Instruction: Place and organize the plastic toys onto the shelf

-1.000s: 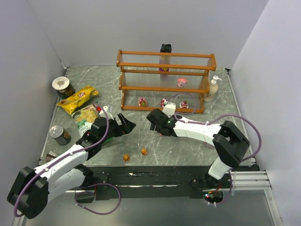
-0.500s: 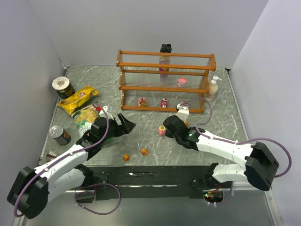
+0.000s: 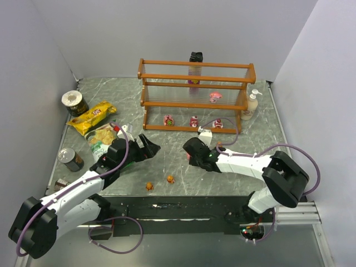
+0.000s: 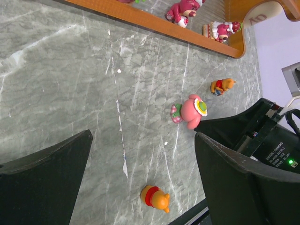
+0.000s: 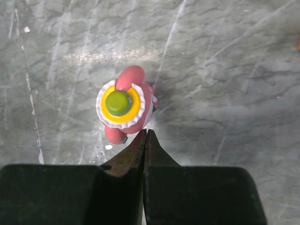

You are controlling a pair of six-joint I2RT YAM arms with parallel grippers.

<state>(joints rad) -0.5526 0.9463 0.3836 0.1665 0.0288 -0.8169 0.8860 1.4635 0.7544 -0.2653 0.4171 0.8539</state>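
1. the right gripper is seen with fingers pressed together, nothing held — tips right beside the pink toy, not around it.
2. that toy is found on the table, short of the shelf (others are already racked).
3. the left gripper is held spread wide, empty.
4. risk: if the closed tips are pushed on, the toy could be toppled or skidded away — no grasp.

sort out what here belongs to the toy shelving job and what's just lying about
Job: shelf; pink toys on its tiers; loose pink toy with yellow-green hat; loose orange toys.
Lying about: yellow chip bag; green chip bag; cans; pump bottle.
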